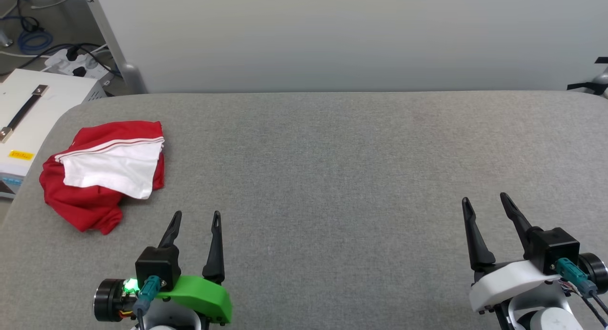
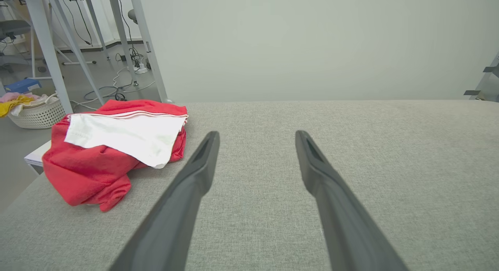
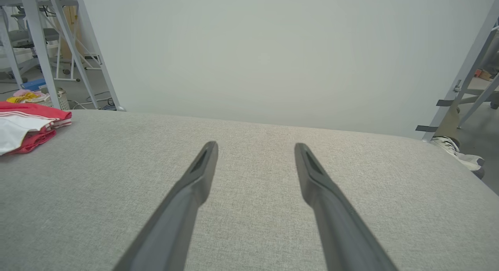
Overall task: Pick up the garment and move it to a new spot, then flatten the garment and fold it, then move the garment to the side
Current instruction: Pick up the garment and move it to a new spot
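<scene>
Grey woven fabric covered the desk, which ran wide from left to right in front of a pale wall panel.

Garment: a crumpled red heap at the far-left corner of the desk, close to the left edge and well apart from the right claw. No step of the task judged begun.
- Orientation: the heap was loosely bunched, so no true long axis. Its longer run went roughly from a near-left lobe up to the far-right corner. Collar and hem direction could not be told.
- White sleeve lay flat on top of the red cloth. Its striped trim ran nearly left to right on the far side, and the loose white end pointed toward the near right.

Left claw: released, fingers spread, nothing between them. It sat at the near edge, just to the near right of the heap, pointing away from the robot.

Right claw: also released and empty, at the near right, well apart from the garment.

Judgement: both arms looked parked raised and wide as a start posture, which left the middle of the desk free as the likely spreading spot. The left claw was the closer one, so it would probably make the first pick, and a pinch on the raised sleeve or a red fold seemed easiest.
</scene>
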